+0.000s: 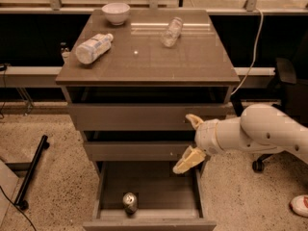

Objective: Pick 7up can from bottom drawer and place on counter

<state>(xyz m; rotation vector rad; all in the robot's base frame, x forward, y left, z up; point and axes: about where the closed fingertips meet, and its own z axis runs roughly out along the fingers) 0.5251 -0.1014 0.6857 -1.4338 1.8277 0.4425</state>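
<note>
The 7up can (129, 202) stands upright on the grey floor of the open bottom drawer (149, 223), near its front left. My gripper (188, 141) is open, its two pale fingers spread in front of the upper drawers at the cabinet's right side. It is above and to the right of the can and holds nothing. The counter (192, 57) is the glossy brown top of the cabinet.
On the counter lie two clear plastic bottles (93, 48) (172, 32), and a white bowl (116, 12) stands at the back. A black pole (30, 173) lies on the floor at the left. An office chair base (260, 165) is at the right.
</note>
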